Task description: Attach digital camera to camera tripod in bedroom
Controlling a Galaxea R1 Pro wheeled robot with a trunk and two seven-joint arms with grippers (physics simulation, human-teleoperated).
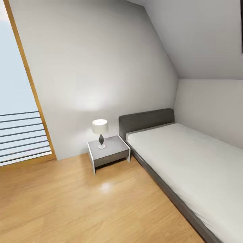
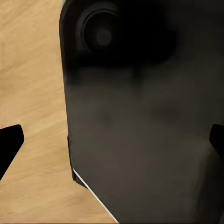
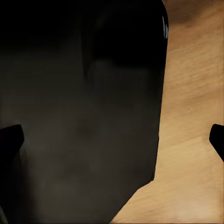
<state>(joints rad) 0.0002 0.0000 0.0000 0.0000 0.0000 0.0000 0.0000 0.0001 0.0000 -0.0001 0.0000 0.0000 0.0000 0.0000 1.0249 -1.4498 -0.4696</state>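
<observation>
The digital camera and the camera tripod are out of view. The head view looks into a corner of the bedroom: white walls, a sloped ceiling and a light wood plank floor (image 1: 77,202). In the left wrist view my left gripper (image 2: 112,142) is open, its two black fingertips (image 2: 9,144) far apart with nothing between them. It hangs beside a dark part of my own body (image 2: 140,140) above the floor. My right gripper (image 3: 112,140) is open too, with its black fingertips (image 3: 217,139) at the picture's sides and nothing held.
A grey bed (image 1: 189,162) with a white mattress runs along the right wall. Beside its headboard stands a small grey nightstand (image 1: 109,153) with a white-shaded lamp (image 1: 100,131). A wood-framed window (image 1: 17,101) with horizontal rails is at the left.
</observation>
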